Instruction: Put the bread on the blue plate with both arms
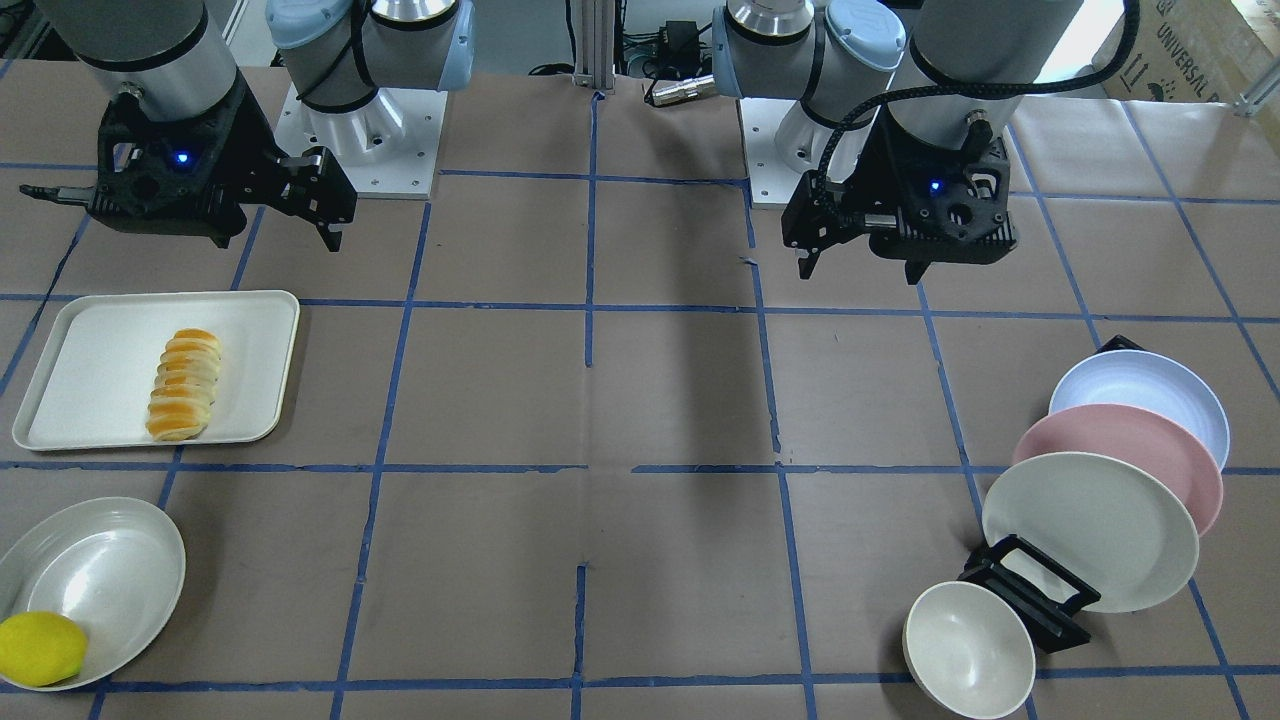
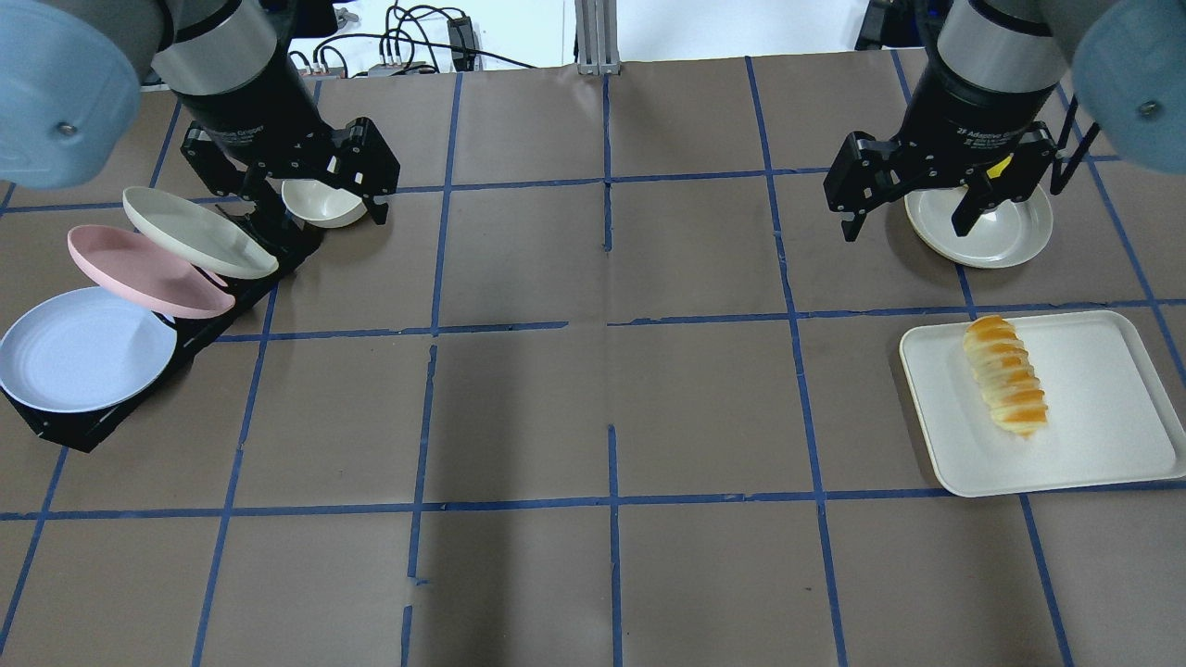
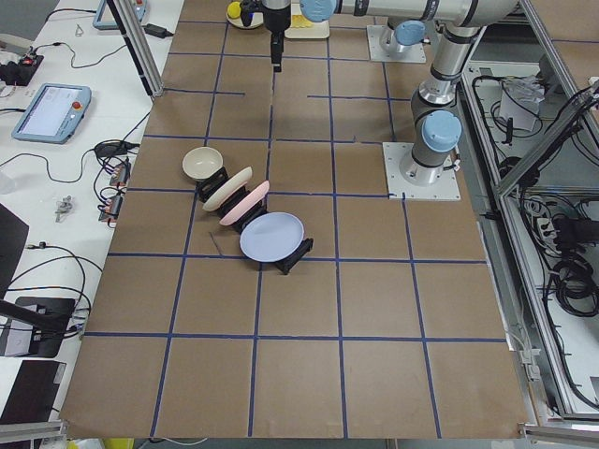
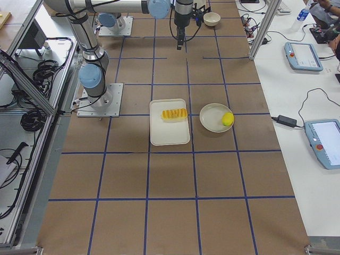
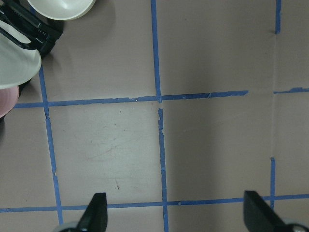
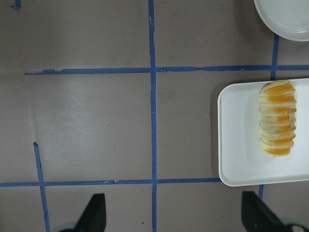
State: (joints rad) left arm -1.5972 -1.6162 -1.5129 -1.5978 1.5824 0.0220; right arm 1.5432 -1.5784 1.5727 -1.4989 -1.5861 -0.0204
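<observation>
Tools on both arms hang with jaws spread wide and empty, the left tool (image 5: 176, 215) over bare table (image 2: 593, 389) and the right tool (image 6: 176, 215) just off the white tray (image 2: 1093, 408); each arm seems to wait on the side of the thing it will likely fetch. Across the table from the tray, the black rack (image 2: 74, 431) props the blue plate (image 2: 83, 350) tilted in its end slot on the robot's side, next to the pink plate (image 2: 139, 273), so it must probably be lifted out first. Flat on the tray lies the bread (image 2: 1005, 375), untouched.
</observation>
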